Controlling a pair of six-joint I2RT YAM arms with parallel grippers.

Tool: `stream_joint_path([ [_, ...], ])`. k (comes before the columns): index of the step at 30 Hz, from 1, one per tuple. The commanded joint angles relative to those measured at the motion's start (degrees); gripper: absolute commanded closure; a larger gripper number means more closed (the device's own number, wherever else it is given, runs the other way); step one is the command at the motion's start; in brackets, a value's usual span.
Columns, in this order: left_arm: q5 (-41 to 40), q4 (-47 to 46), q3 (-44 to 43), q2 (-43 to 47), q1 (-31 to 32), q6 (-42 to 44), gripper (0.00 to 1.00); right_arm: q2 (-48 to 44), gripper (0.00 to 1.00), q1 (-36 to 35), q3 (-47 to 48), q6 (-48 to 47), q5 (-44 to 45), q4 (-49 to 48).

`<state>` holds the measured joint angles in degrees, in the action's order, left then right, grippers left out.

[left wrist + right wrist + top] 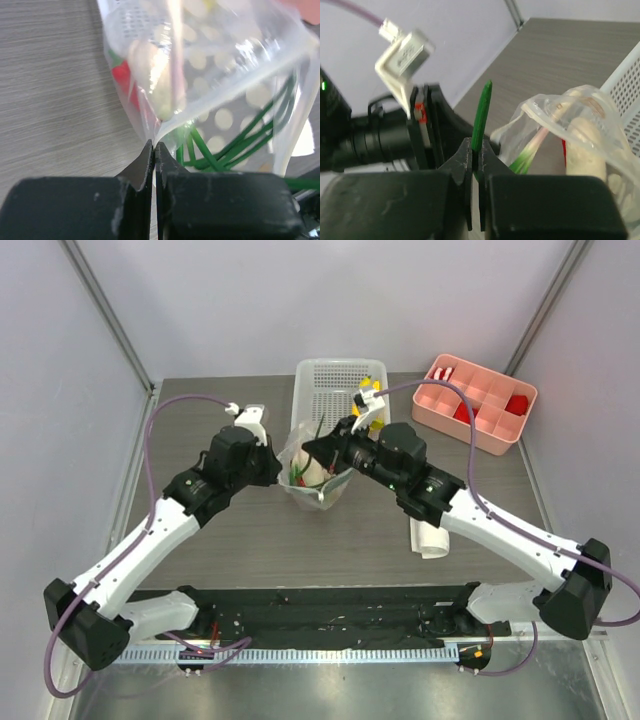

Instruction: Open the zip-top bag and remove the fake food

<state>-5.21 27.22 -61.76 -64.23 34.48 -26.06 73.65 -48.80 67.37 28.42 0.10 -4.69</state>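
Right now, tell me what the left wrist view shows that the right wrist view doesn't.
Left wrist only: the left gripper shut on the zip-top bag's edge, its white dots clear. Right wrist only: the right gripper shut on a green stem, the left arm's camera behind. Both: the bag, white radish, more stems.

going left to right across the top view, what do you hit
left arm's base → left pincer → zip-top bag → pink tray → right arm's base
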Motion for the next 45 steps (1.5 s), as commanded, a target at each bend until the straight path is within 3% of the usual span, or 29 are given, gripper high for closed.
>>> stream_joint_path([
  [1, -5.8, 4.1, -1.5, -3.8, -0.1, 0.2, 1.0, -6.5, 0.99, -0.3, -6.6, -5.6, -10.4, -8.5],
  [4, -7.9, 10.3, -5.6, -10.8, -1.2, -1.3, 1.0, -8.2, 0.99, -0.3, -12.7, -5.6, -17.4, -19.0],
  [7, -1.6, 9.0, -5.2, -12.7, -4.1, -2.5, 1.0, -9.3, 0.99, -0.2, -14.7, -5.5, -21.4, -22.3],
  [10, 1.1, 5.7, -3.2, -9.7, -5.1, -2.9, 1.0, -9.5, 0.99, -0.3, -15.9, -6.5, -27.1, -21.3],
  [16, -5.8, 5.1, -2.1, -4.8, -5.1, -2.4, 1.0, -12.5, 0.99, -0.3, -19.0, -6.1, -37.6, -18.8],
  [18, -4.9, 2.5, -1.4, -2.0, -5.1, -1.9, 1.0, -13.2, 0.99, -0.3, -18.7, -7.1, -34.2, -13.4],
  [23, 4.2, -6.6, 4.2, 5.0, -5.1, -1.0, 1.0, -13.2, 0.99, -0.3, -21.0, -4.1, -13.1, -10.0],
  [29, 11.0, -6.3, 3.0, 1.6, -5.1, -1.0, 1.0, -9.6, 0.99, -0.3, -26.1, 3.7, -17.3, -15.8],
  [41, 12.7, -4.8, 0.8, -13.6, -5.1, -7.7, 1.0, -16.6, 0.99, -0.2, -41.6, 14.2, 2.4, -3.4],
  [45, 15.1, -5.7, -1.1, -18.7, -4.8, -11.8, 1.0, -20.0, 0.91, -0.3, -45.2, 15.4, 5.1, -0.8],
])
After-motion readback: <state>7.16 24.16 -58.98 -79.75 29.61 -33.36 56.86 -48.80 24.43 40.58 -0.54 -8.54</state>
